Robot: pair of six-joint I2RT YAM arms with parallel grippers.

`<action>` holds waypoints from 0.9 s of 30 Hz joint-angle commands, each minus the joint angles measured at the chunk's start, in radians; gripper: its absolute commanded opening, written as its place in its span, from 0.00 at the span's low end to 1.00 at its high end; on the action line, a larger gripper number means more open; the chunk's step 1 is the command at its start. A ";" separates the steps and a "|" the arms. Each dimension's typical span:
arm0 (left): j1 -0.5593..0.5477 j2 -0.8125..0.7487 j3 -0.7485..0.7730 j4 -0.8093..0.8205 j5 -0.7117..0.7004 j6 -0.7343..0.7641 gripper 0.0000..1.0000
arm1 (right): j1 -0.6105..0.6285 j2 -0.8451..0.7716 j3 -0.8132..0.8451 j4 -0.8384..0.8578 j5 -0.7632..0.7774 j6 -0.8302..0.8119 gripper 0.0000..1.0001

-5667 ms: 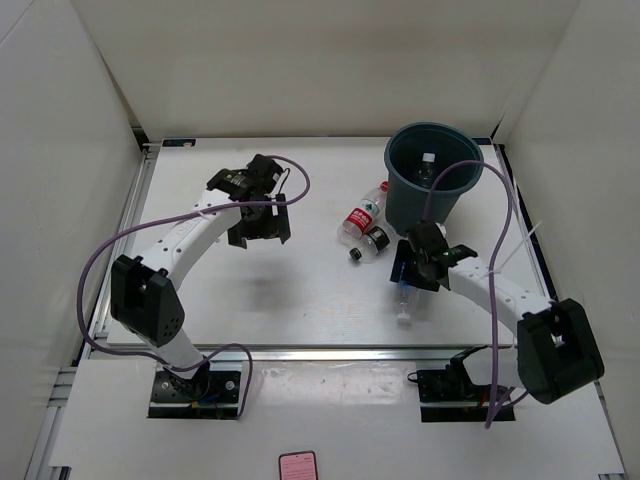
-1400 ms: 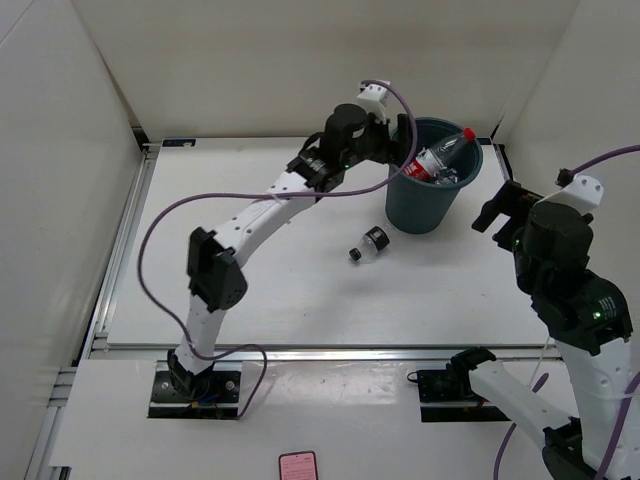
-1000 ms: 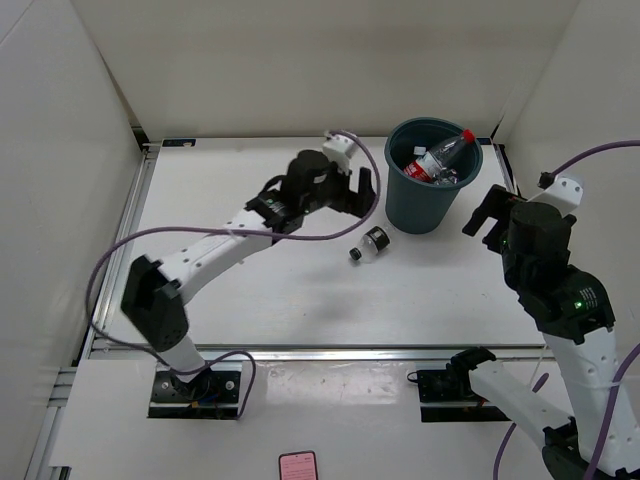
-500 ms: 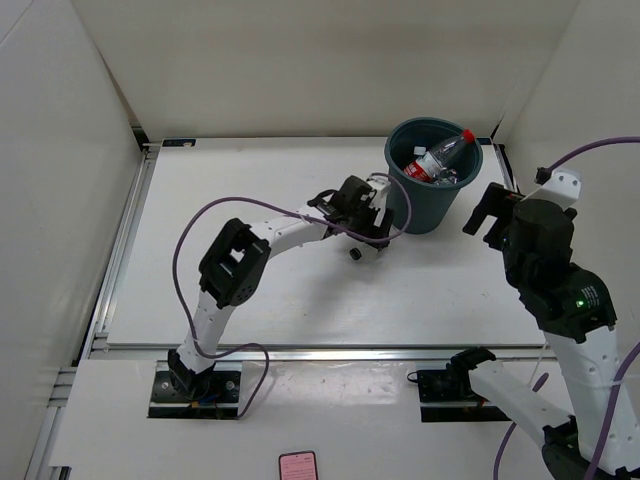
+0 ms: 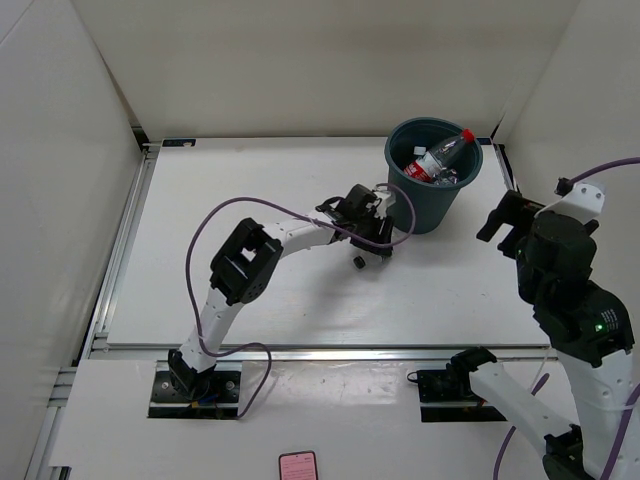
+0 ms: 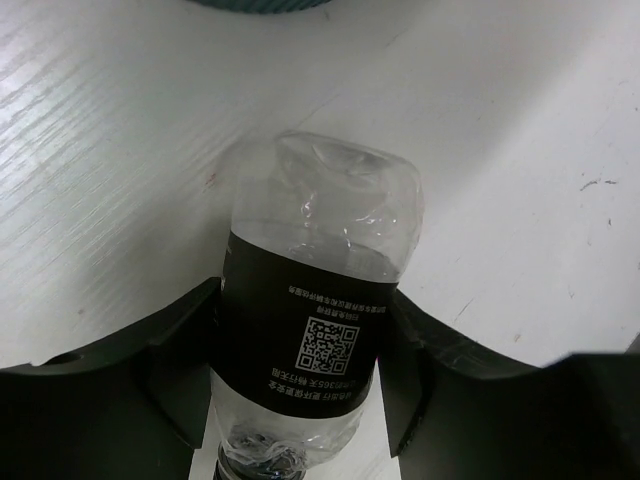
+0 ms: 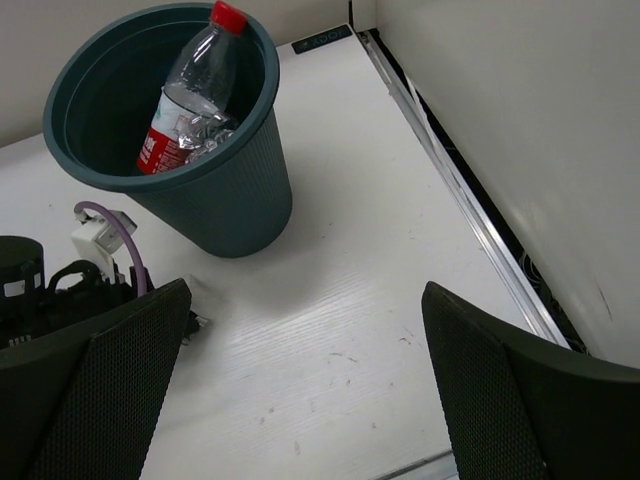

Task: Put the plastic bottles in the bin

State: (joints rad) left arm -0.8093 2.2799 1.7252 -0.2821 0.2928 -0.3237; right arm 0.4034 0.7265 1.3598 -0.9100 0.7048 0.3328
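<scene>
**A:** Looking round the left gripper [image 5: 367,246], what's close by?

**B:** The bin [image 5: 428,208] stands just to its far right on the table [image 5: 250,300]. I can't tell if they touch. A red-label bottle [image 5: 441,157] leans inside it, with its red cap poking above the rim. A purple cable [image 5: 215,215] arcs over the left arm.

**A:** Anything in the way?

**B:** From above, the gripper itself hides most of the dark-label bottle [image 6: 320,250]. Only the cap end peeks out on the near side.

**A:** And the grip?

**B:** The wrist view shows it. The bottle lies on the table with its clear rounded base toward the bin. Both fingers [image 6: 185,345] press against the black label from either side, so the gripper is clamped on it.

**A:** The arms' poses?

**B:** The left arm reaches low across the table, elbow bent at mid-table and wrist down by the bin's base. The right arm stands raised at the right edge. The right gripper [image 7: 305,295] has its fingers spread wide with nothing between them, and it looks down on the bin from the right.
</scene>
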 commanded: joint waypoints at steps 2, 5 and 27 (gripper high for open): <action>0.021 -0.172 -0.007 -0.017 -0.043 -0.026 0.58 | -0.003 0.014 -0.010 0.000 0.019 0.029 1.00; 0.053 -0.299 -0.030 -0.017 -0.066 -0.095 0.52 | -0.003 0.014 -0.039 0.019 0.019 0.043 1.00; 0.081 0.099 0.849 -0.002 0.043 -0.342 0.61 | -0.003 0.037 -0.001 0.030 -0.012 0.014 1.00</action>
State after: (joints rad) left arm -0.7349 2.3596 2.5984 -0.2344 0.3019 -0.6254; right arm 0.4034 0.7788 1.3083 -0.9104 0.6594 0.3958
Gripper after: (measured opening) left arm 0.670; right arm 0.998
